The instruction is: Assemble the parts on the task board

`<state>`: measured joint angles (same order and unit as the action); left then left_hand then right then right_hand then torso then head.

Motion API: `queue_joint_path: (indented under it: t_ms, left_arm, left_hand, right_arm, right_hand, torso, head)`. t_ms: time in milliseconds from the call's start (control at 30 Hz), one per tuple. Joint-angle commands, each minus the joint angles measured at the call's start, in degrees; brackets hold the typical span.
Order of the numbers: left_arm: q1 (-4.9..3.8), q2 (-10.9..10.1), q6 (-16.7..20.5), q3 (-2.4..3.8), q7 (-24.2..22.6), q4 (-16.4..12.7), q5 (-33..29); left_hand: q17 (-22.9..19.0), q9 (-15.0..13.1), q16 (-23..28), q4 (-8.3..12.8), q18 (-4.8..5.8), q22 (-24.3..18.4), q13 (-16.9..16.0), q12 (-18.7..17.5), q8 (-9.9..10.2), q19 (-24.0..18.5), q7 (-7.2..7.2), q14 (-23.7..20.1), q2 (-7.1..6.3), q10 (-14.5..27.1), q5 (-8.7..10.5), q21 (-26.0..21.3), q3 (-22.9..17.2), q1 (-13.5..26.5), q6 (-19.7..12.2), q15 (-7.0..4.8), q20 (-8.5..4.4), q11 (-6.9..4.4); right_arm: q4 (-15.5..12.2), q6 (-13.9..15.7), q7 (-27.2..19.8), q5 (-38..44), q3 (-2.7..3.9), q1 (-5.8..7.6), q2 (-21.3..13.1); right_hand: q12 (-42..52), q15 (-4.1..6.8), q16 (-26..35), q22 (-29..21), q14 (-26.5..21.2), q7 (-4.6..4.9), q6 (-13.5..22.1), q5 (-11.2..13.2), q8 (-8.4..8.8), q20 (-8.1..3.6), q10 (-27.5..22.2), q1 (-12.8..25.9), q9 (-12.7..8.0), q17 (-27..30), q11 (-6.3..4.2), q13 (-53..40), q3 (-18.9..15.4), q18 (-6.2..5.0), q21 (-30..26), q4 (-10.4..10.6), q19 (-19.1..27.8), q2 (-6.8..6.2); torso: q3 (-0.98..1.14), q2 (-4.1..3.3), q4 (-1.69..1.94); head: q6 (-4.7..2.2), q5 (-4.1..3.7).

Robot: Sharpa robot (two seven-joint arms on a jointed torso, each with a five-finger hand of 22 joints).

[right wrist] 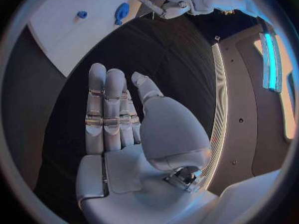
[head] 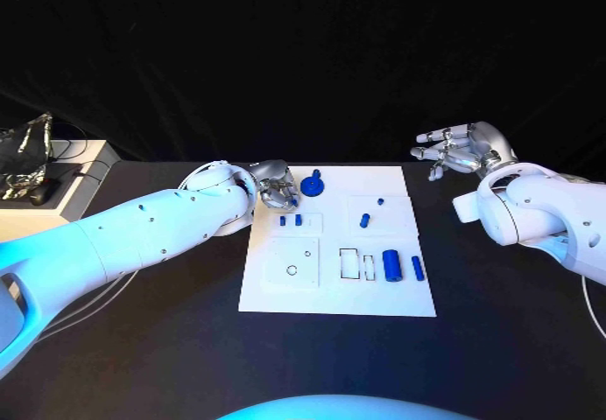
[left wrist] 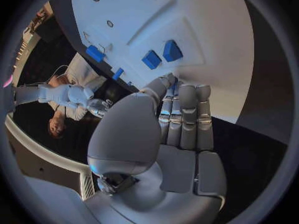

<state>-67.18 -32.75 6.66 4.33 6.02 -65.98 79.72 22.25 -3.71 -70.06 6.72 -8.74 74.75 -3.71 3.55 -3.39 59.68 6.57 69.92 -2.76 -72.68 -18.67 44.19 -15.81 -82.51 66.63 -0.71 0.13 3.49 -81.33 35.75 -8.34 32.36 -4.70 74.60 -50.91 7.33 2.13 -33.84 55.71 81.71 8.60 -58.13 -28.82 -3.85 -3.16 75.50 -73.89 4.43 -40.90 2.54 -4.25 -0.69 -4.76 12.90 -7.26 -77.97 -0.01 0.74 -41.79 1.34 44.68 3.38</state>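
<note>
Head view: the left hand [head: 276,192] is closed on a small blue piece at the board [head: 339,289]'s far-left corner beside the oval part [head: 313,185]; the right hand [head: 462,149] hangs open, well clear over the tabletop [head: 505,332]. Reaching in, the fingers could knock the two small blocks [head: 291,220] nearby.

Robotics lab / demo booth: black-draped bench [head: 151,350], black curtain backdrop [head: 303,70], white side stand [head: 95,157] w/ cabled hardware [head: 25,162].

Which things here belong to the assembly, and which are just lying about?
Job:
task board
blue parts, e.g. cylinder, peg, flat oval piece
left hand holding a small blue piece, right hand holding nothing

Lying about:
gear on the side stand
</note>
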Motion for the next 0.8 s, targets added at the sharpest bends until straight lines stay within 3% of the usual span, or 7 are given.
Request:
queue_joint_path:
  t_ms: [33,367,800]
  left_arm:
    - [0.28,0.21,-3.06,-0.32,0.33,-0.17,0.44]
    - [0.28,0.10,-2.96,-0.49,0.41,-0.68,0.60]
    - [0.29,-0.10,-1.82,-0.50,0.71,-0.57,0.66]
  left_hand:
    - [0.09,-0.04,0.20,-0.04,-0.56,-0.11,-0.11,0.42,-0.17,0.09,-0.14,-0.23,-0.24,0.02,0.10,-0.30,0.54,0.37,-0.34,-0.05,0.24,-0.16]
    - [0.19,-0.01,0.14,0.13,-0.21,-0.09,-0.18,0.83,-0.16,0.19,-0.22,-0.31,0.04,-0.03,0.15,-0.56,1.76,0.10,-0.24,-0.16,-0.07,-0.30]
    - [0.28,0.12,0.13,0.22,-0.04,-0.03,-0.22,1.37,-0.08,0.32,-0.29,-0.39,-0.31,0.26,0.10,-0.72,1.48,0.07,-4.26,-0.21,-0.22,-0.38]
  right_arm:
    - [-0.06,-0.54,-0.69,0.51,0.03,-0.01,0.01]
    - [-0.08,-0.60,-0.75,0.51,0.03,-0.02,0.01]
    - [-0.06,-0.76,-0.68,0.53,0.03,-0.02,-0.01]
  right_hand:
    - [-0.30,0.11,-0.19,0.05,0.08,0.33,-0.13,-0.31,0.23,0.03,0.41,0.33,-0.09,0.00,-0.01,0.05,0.00,-1.07,0.33,0.21,0.18,-0.27]
    - [-0.31,0.11,-0.21,0.07,0.07,0.33,-0.15,-0.32,0.24,0.02,0.42,0.34,-0.09,0.03,-0.01,0.05,0.02,-1.06,0.31,0.35,0.17,-0.27]
    - [-0.35,0.08,-0.19,0.06,-0.01,0.37,-0.05,-0.27,0.24,0.04,0.31,0.34,-0.10,0.05,0.04,0.06,0.00,-1.05,0.26,0.40,0.22,-0.33]
  torso:
    - [0.01,0.05,0.03]
    - [-0.06,0.00,0.01]
    - [-0.08,0.00,0.01]
  head:
    - [0.02,-0.02]
    - [-0.03,-0.02]
    - [0.00,-0.08]
